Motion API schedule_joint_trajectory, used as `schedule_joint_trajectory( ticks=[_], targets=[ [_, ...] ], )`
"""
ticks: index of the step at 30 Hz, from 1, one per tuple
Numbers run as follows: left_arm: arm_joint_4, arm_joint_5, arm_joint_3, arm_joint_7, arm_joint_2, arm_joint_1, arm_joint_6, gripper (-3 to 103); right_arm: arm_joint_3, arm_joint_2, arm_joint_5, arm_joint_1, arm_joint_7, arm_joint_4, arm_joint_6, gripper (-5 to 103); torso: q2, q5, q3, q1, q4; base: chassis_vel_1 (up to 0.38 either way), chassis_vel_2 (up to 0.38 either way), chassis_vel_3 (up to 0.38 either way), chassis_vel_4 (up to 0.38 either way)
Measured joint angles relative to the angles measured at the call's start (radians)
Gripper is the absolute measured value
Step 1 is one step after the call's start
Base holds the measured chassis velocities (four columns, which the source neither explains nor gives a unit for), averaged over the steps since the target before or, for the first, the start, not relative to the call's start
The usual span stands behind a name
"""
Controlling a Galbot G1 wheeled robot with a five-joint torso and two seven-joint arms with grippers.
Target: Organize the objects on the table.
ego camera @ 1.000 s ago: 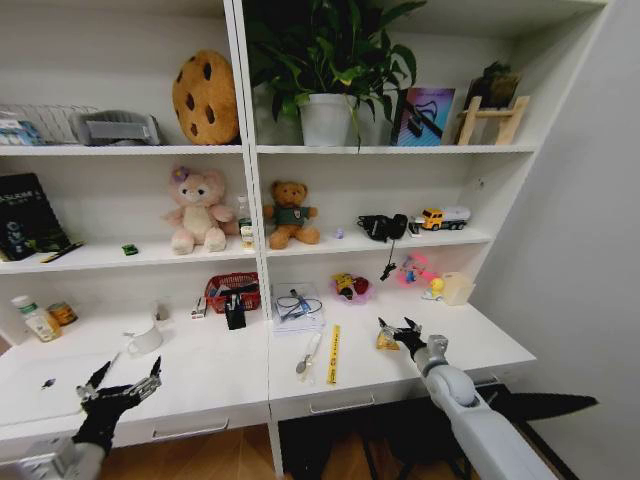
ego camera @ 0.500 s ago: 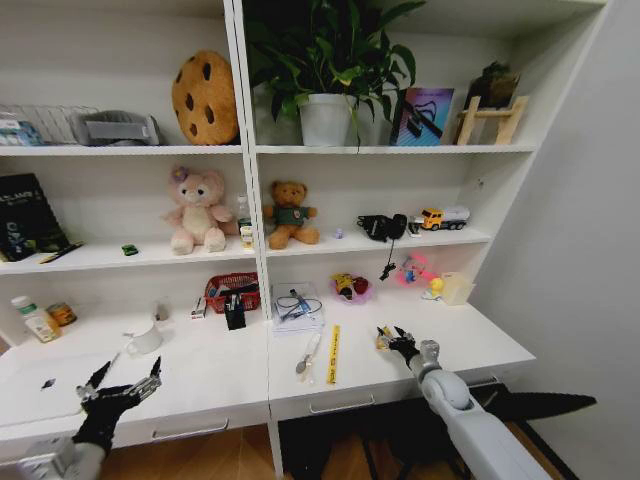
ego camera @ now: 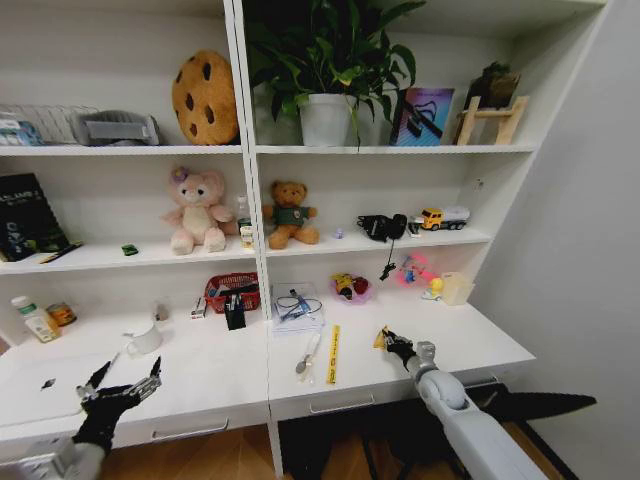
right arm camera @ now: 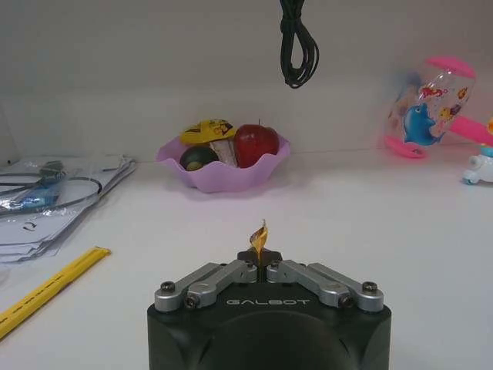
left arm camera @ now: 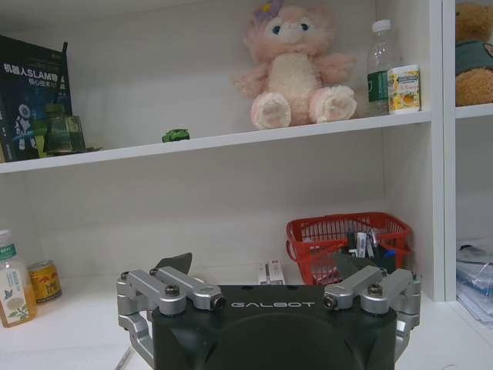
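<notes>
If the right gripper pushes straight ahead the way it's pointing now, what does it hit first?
Most likely the purple bowl of fruit near the back wall. The right gripper, shut on a small orange wrapper, points across bare table toward it. Depth is hard to judge, so it might pass just beside the bowl.

It looks like a room in a home, maybe a child's study. A long white desk (ego camera: 200, 375) sits under white shelves (ego camera: 250, 150) that hold teddy bears (ego camera: 291, 214), a toy truck (ego camera: 443, 217) and a big potted plant (ego camera: 328, 70).
</notes>
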Motion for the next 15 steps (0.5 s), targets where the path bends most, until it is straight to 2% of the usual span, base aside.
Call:
schedule_joint_trajectory(
  ticks=[7,13,15],
  targets=[
    [0.0,0.0,0.0,0.0,0.0,0.0,0.0,100,-0.008,-0.03,0.027,0.062,-0.028,-0.016,0.013,0,0.0,-0.0003,0.0,0.0,-0.0003,0.0,0.0,0.0,0.0],
    [0.0,0.0,0.0,0.0,0.0,0.0,0.0,100,-0.075,-0.024,0.05,0.201,-0.059,-0.084,0.059,0,0.0,-0.0003,0.0,0.0,0.0001,0.0,0.0,0.0,0.0],
    [0.0,0.0,0.0,0.0,0.0,0.0,0.0,100,-0.121,-0.002,0.045,0.293,-0.063,-0.127,0.085,0,0.0,-0.0004,0.0,0.0,0.0001,0.0,0.0,0.0,0.0]
  ],
)
